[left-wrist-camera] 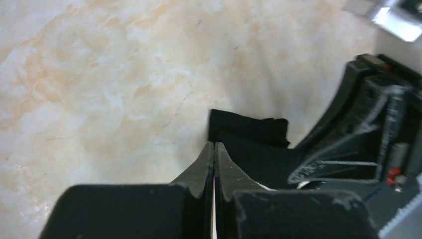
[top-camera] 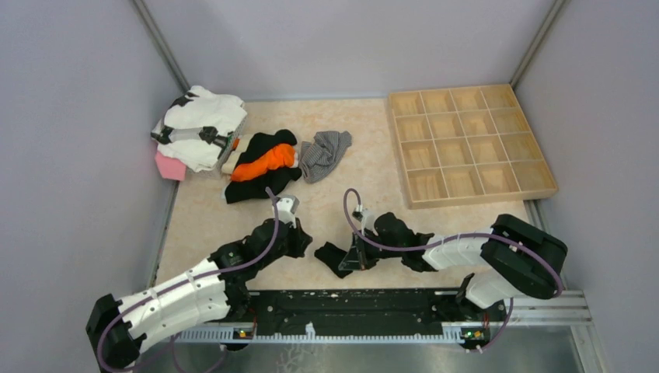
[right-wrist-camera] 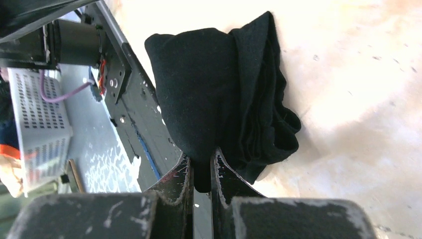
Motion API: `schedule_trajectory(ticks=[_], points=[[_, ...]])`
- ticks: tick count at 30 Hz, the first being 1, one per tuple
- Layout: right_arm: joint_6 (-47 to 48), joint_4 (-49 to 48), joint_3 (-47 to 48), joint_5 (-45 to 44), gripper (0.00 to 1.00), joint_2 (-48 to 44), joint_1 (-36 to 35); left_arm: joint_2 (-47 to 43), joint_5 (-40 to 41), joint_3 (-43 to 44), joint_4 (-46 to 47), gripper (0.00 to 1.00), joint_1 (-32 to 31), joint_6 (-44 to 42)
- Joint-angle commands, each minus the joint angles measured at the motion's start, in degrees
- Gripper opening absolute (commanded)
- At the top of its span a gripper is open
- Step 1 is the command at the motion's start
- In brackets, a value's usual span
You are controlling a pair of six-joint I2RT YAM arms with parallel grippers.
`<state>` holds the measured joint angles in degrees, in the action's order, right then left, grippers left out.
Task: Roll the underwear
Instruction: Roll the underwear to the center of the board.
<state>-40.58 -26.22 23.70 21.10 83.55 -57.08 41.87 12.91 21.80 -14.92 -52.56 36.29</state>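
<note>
White garment (top-camera: 200, 124) and black-orange garment (top-camera: 264, 165) piled at far left of bench (top-camera: 210, 217). Grey underwear (top-camera: 325, 153) crumpled just right of pile, untouched. Left end effector (left-wrist-camera: 214, 145) pressed together, nothing gripped, tips raised over bench at corner of black underwear (right-wrist-camera: 214, 94). Black underwear bunched near front bench edge, between arms. Right end effector (right-wrist-camera: 201, 167) clamped on fold of black underwear. Gridded wooden tray (top-camera: 470, 144) set at far right.
</note>
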Motion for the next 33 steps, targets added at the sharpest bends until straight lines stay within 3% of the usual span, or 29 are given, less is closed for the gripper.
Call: schedule_trajectory(ticks=[1,10,25,33], points=[[-7.69,2.6,-5.35,-5.0,0.0,-0.84,2.46,-4.84,-6.65,-0.64,6.74,0.0,0.17,-5.19],[-14.09,-0.01,-9.8,-7.72,0.0,-1.34,3.61,1.17,-21.59,-2.99,18.67,0.0,-0.21,-9.4],[-15.96,0.23,-12.1,-9.53,0.0,-1.8,3.91,13.99,-21.37,-0.72,26.58,0.0,-0.88,-10.8],[-14.47,2.62,-11.6,-8.95,0.0,-1.89,3.91,15.84,-19.41,-0.98,29.02,0.0,-0.88,-9.78]])
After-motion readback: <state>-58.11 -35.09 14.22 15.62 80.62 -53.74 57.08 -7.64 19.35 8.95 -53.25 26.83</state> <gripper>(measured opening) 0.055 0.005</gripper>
